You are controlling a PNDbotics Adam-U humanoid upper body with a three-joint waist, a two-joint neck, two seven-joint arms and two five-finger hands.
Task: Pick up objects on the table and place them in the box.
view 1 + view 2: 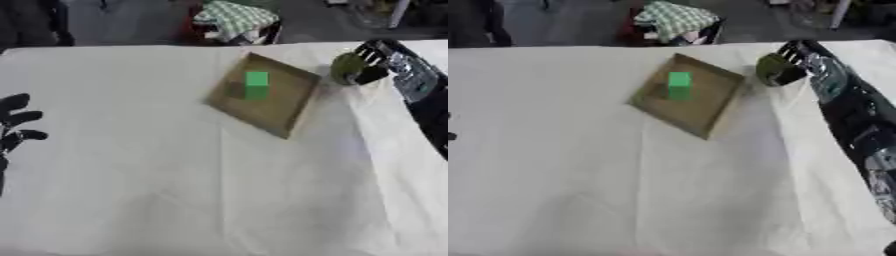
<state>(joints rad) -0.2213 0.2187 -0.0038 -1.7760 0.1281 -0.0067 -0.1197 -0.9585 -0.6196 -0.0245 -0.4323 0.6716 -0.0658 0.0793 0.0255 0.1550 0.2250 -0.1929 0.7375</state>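
**Green round object gripped beside the box**

Black fingers of the right hand (372,62) were curled round a dull green, rounded object (347,66), with the arm reaching in from the right edge of the view. The object sat at the far right of the bench (219,190), just beside the right-hand corner of the box (293,107); whether it rested on the cloth or was lifted could not be told. The box, a shallow brown tray turned corner-on, lay on the pale cloth covering the bench. Inside it, toward the far side, stood a bright green block (256,83). Well apart, at the left edge of the left eye view, the left hand (16,125) rested with its fingers spread and straight, holding nothing.
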